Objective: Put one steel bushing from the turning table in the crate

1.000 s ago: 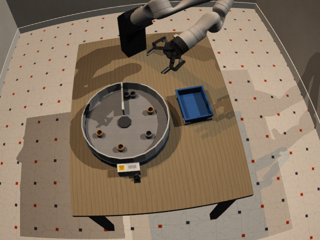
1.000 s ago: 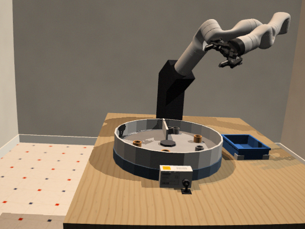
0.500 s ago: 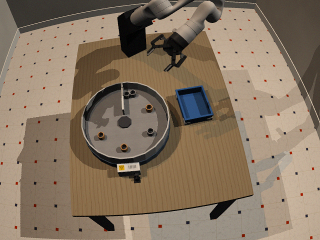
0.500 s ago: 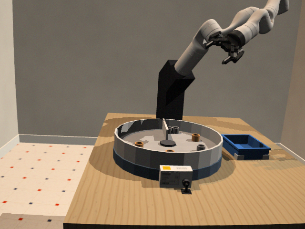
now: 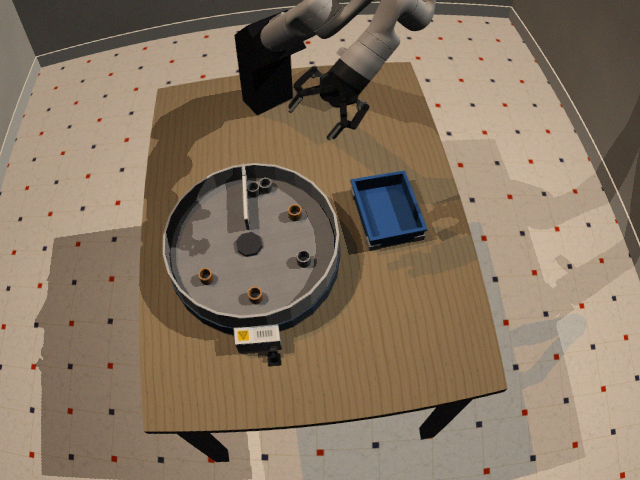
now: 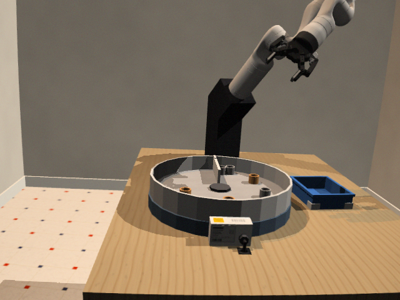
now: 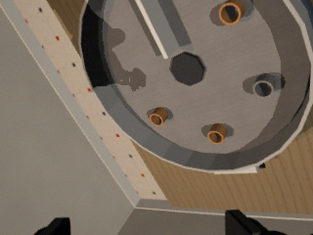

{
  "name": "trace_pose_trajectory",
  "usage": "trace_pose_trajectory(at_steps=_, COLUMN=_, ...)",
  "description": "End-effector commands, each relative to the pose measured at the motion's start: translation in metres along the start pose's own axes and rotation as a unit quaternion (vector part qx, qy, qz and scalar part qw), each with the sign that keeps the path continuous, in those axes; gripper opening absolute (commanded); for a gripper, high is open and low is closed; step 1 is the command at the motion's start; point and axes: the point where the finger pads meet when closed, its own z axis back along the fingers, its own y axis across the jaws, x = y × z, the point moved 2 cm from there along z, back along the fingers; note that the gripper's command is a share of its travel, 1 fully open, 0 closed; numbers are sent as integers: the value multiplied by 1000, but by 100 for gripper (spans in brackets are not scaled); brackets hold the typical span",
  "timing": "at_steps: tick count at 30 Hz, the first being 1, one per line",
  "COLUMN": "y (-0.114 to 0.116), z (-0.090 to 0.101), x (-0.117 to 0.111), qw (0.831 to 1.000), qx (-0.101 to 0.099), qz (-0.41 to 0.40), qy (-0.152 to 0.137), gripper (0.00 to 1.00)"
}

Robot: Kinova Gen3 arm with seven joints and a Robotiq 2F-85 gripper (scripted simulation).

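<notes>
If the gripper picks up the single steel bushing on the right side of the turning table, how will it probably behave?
The steel bushing is a short, upright grey ring, so it is probably rigid and rather heavy for its size. Its smooth curved wall may slip between the fingers. If tipped on its side, it would likely roll.

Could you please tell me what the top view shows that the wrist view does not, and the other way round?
Only the top view shows the blue crate, with nothing in it, the open pincer held high and holding nothing, the two steel bushings beside the divider, and the control box. Each view shows a corner where the floor meets the walls. Both show the turning table, its dark hub, three orange bushings and one lone steel bushing.
</notes>
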Motion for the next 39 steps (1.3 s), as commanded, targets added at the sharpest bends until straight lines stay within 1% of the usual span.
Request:
trace_pose_trajectory(at_steps=1, y=13, z=-1, x=-8, qw=999, qx=41, qz=2, qy=34, gripper=100)
trace_pose_trajectory(at_steps=10, y=13, z=-1, x=-8, qw=999, qx=41, qz=2, qy=34, gripper=100)
trace_pose_trajectory(at_steps=12, y=11, z=-1, x=-6, qw=995, qx=72, qz=4, qy=68, gripper=100)
trace_pose_trajectory(at_steps=15, y=9, z=-1, x=-4, qw=985, qx=123, qz=10, qy=122, gripper=100)
trace_pose_trajectory(at_steps=27, y=9, z=-1, x=-4, qw=985, qx=123, qz=10, qy=122, gripper=100)
trace_pose_trajectory(at_steps=29, y=8, z=-1, x=-3, qw=976, qx=155, qz=12, qy=155, gripper=100)
trace_pose_trajectory(at_steps=32, y=7, z=-2, x=-1, qw=957, qx=204, qz=18, qy=208, gripper=100)
trace_pose_trajectory(at_steps=39, y=7, z=-2, x=-1, qw=957, qx=204, qz=18, qy=208, gripper=100)
